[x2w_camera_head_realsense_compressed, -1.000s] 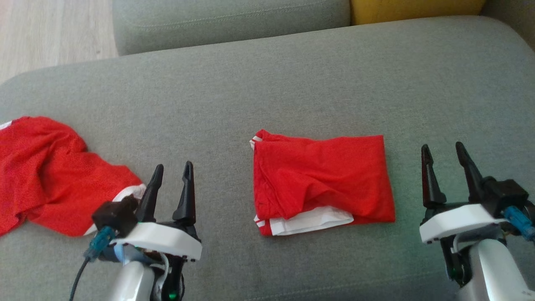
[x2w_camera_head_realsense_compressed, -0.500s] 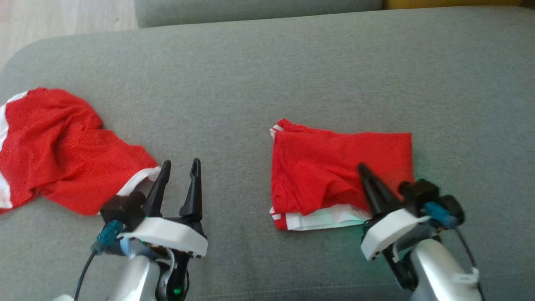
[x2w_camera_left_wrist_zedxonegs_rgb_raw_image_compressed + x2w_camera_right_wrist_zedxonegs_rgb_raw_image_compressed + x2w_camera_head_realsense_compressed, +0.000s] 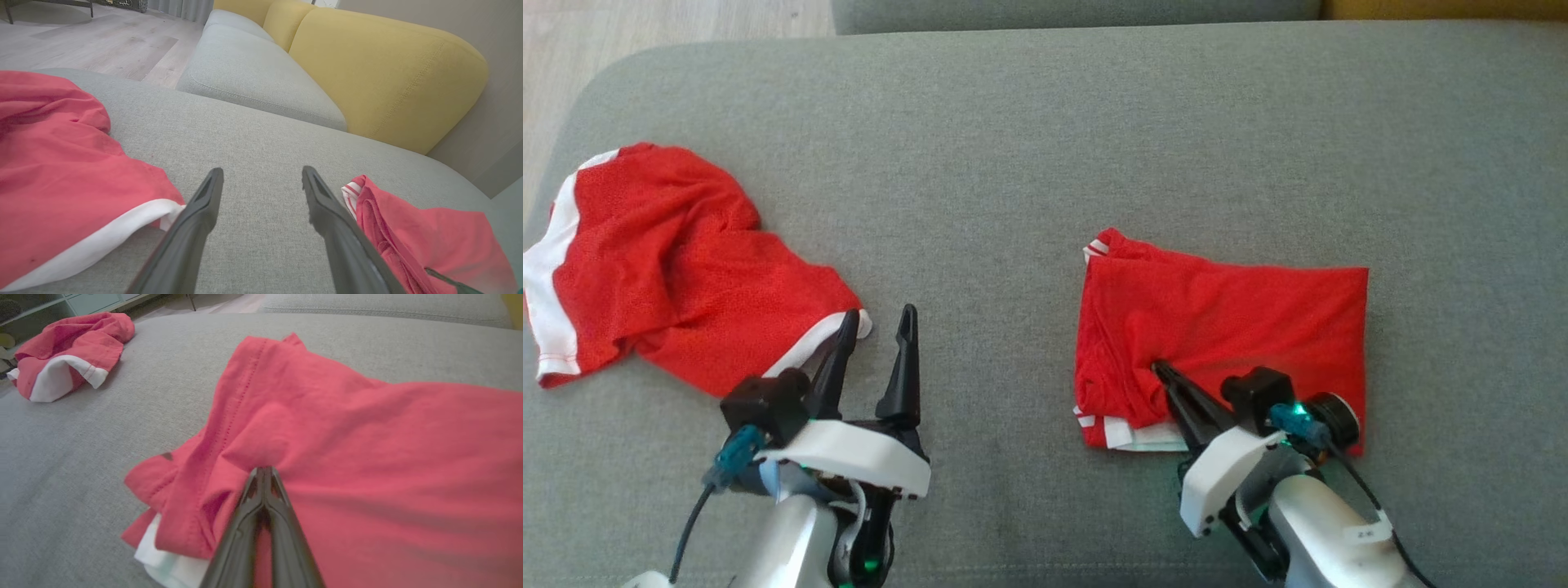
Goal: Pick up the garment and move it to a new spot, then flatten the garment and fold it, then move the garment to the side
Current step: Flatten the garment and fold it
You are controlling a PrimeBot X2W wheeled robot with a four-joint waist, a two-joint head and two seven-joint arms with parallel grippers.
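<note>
The garment (image 3: pixel 1241 327), red with white trim, lies folded into a rectangle on the grey sofa seat (image 3: pixel 1013 163), right of centre. My right gripper (image 3: pixel 1158 369) is shut, and its joined tips press into the cloth near the lower left part, where wrinkles gather. In the right wrist view the shut gripper (image 3: pixel 263 469) points at a raised fold of the garment (image 3: pixel 367 437). My left gripper (image 3: pixel 878 310) hovers open over bare seat, between the two pieces of clothing. In the left wrist view nothing sits between the fingers of the left gripper (image 3: pixel 262 170), and the garment (image 3: pixel 429 237) lies to their right.
A second red and white piece of clothing (image 3: pixel 670 261) lies crumpled at the seat's left end, its white hem close to my left fingers. Wooden floor (image 3: pixel 645 24) shows beyond the left edge. A yellow back cushion (image 3: pixel 388 69) and another grey seat stand behind.
My right gripper has shut and moved left over the folded garment, coming down onto its lower left part. The head view has shifted, so everything sits further right in it. My left gripper stays open.
</note>
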